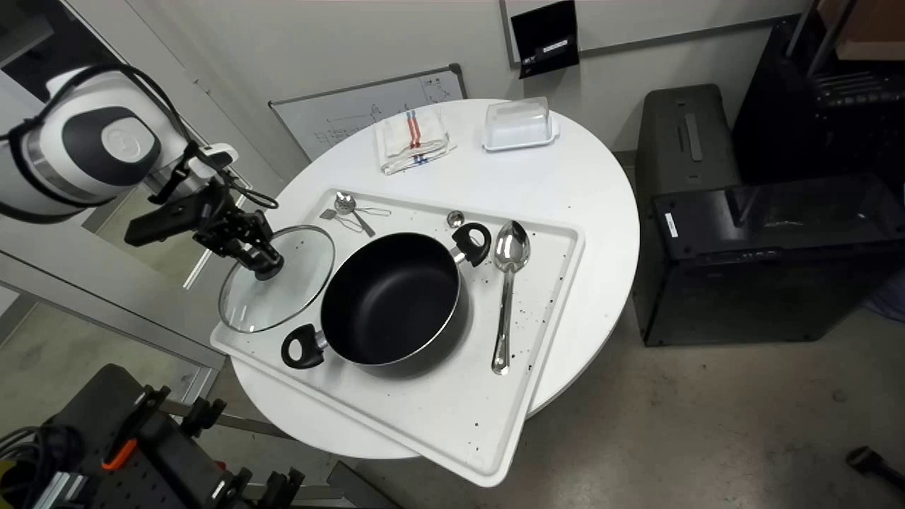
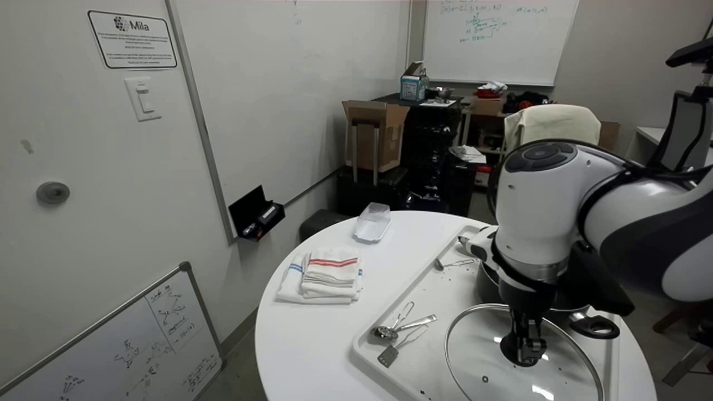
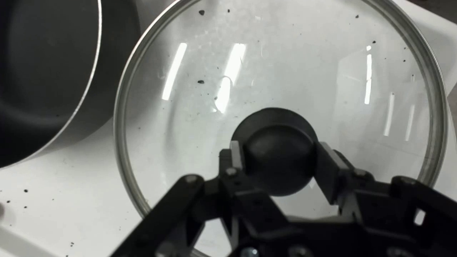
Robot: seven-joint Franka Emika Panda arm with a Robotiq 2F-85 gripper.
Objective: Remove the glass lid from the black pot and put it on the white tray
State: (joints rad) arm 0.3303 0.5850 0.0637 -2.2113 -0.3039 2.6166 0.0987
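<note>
The glass lid (image 1: 304, 258) is off the black pot (image 1: 392, 297) and beside it, over the left corner of the white tray (image 1: 438, 431) in an exterior view. It also shows in an exterior view (image 2: 473, 356) and in the wrist view (image 3: 292, 71). My gripper (image 3: 280, 157) has a finger on each side of the lid's dark knob, shut on it. The pot stands uncovered and empty on the tray; in an exterior view my arm hides much of the pot (image 2: 488, 284). Part of the lid's rim reaches past the tray's edge. I cannot tell whether the lid touches the tray.
A large metal spoon (image 1: 505, 304) lies on the tray beside the pot. Small utensils (image 1: 350, 208) lie near the tray's back rim. A folded towel (image 1: 413, 138) and a clear-covered white dish (image 1: 520, 124) sit on the round white table (image 1: 594, 233).
</note>
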